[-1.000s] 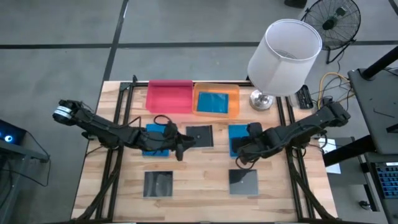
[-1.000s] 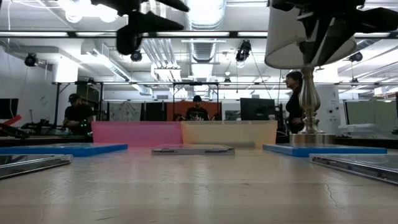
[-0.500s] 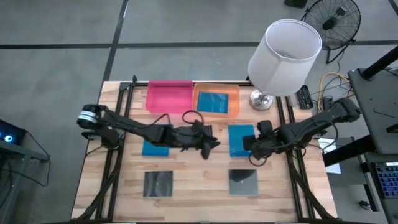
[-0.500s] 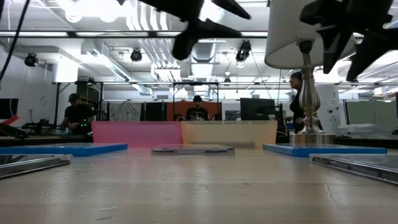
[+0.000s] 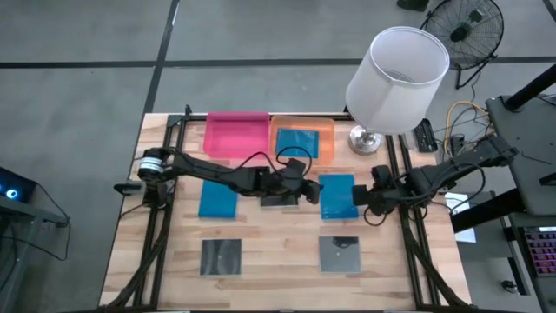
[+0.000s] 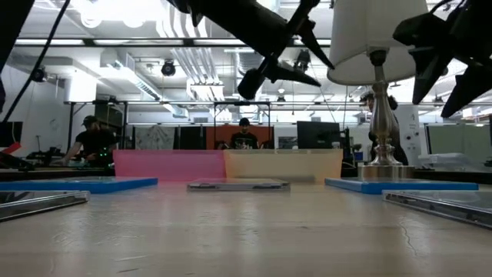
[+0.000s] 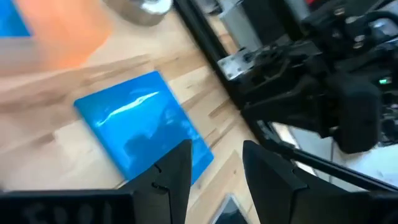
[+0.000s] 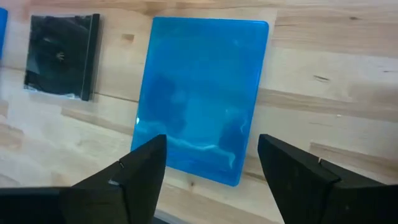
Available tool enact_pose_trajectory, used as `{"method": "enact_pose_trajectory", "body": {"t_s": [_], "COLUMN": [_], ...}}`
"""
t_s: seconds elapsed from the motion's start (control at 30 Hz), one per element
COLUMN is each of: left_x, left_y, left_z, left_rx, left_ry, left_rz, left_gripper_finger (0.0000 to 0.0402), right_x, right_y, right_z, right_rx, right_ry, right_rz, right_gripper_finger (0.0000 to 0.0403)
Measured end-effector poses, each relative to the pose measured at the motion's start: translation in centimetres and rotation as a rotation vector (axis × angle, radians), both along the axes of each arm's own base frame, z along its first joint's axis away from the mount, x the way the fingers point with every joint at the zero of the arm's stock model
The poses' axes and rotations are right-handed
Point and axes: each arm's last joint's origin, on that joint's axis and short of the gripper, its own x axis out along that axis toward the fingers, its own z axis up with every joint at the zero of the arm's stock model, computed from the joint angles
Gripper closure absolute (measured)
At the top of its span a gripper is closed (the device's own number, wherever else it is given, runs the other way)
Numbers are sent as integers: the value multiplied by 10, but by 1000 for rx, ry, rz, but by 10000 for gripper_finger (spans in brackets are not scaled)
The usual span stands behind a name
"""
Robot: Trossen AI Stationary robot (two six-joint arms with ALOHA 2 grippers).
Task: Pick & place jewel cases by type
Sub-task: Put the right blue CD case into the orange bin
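From the left, the left gripper [image 5: 306, 191] reaches across mid-table over the dark square case [image 5: 278, 193], fingers parted, empty. Just beside it lies the blue jewel case [image 5: 338, 196], long axis running toward the trays. The right gripper [image 5: 368, 198] hangs at its far edge, nearer, fingers spread and empty.

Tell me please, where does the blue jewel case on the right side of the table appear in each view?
High view: blue case, right of centre, beside the right pincer.
Low view: thin blue slab at right.
Left wrist view: centre-left.
Right wrist view: centre.
Shared landmark: the lamp, standing behind it.
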Motion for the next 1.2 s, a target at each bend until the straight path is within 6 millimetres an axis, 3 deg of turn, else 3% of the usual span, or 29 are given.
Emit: {"method": "enact_pose_trajectory", "body": {"t_s": [0.33,0.63,1.2], "left_x": [2,8,24], "left_y": [9,9,6], "left_z": [-19,-37,-70], "left_rx": [-135,-139,-232], "left_ry": [93,136,124], "left_rz": [100,95,10], "left_gripper_finger": [276,276,276], "right_x": [3,-6,-3], "right_y": [1,-3,-3], "right_z": [-32,-60,-71], "right_rx": [38,35,15], "right_ry": [-112,-79,-147], "right_rz": [8,-48,-55], "right_gripper_finger": [155,158,158]}}
